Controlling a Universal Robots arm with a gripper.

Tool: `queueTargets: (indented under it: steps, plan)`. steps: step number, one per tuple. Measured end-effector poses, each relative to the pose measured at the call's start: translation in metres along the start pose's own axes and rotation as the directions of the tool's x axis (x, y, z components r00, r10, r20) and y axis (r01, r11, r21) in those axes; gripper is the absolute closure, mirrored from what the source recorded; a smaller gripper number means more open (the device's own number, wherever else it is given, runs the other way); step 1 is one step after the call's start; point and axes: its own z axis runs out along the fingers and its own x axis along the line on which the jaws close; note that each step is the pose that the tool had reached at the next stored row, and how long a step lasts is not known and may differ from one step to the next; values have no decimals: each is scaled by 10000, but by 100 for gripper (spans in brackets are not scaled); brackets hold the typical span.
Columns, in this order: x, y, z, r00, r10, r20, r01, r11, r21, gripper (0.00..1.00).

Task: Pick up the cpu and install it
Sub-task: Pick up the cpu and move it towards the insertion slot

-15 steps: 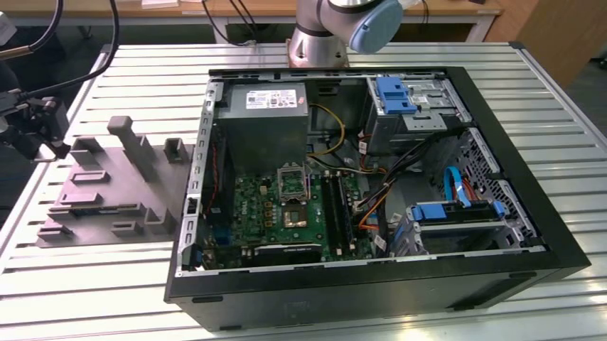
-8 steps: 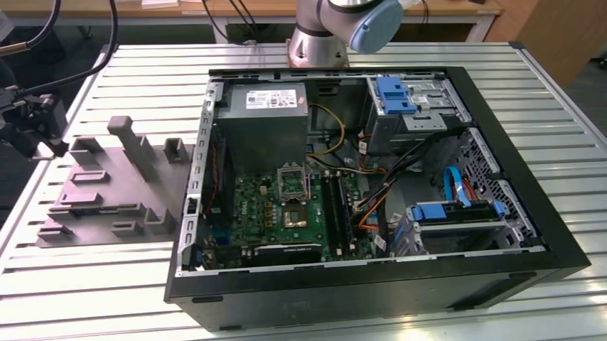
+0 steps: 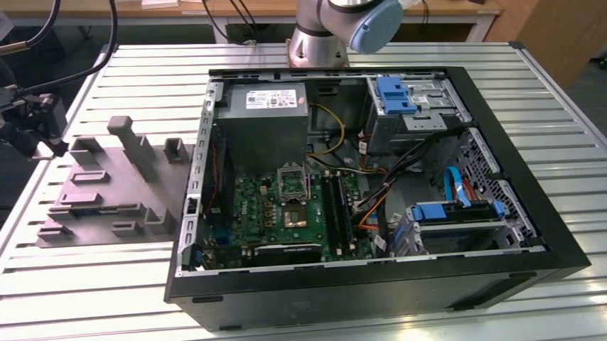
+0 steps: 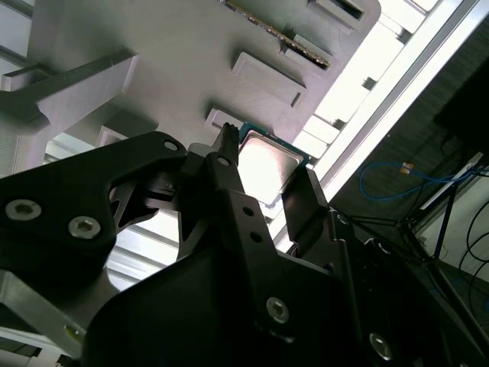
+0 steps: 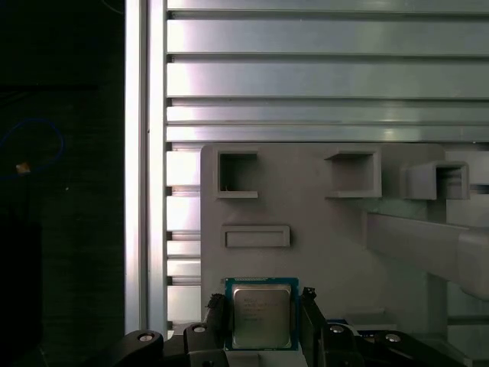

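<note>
Black fingers (image 5: 217, 319) of the gripper (image 5: 263, 321) clamp the small silvery-grey square cpu (image 5: 263, 310) by opposite edges. It sits low over the moulded grey tray (image 5: 328, 229).

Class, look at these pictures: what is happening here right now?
The claw is right at the small silvery chip, which is held up above the grey tray's level. The claw grips it. The tray sits on the slatted metal table, to the exterior view's left of the open computer case. The chip is not yet installed in the socket on the green board.
</note>
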Motion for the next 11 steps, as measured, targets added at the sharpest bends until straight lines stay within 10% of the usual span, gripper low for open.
queueTargets:
  steps: [11]
  plan:
    - [0, 2, -5, 10000, 14, 1, -14, 10000, 1, 53]
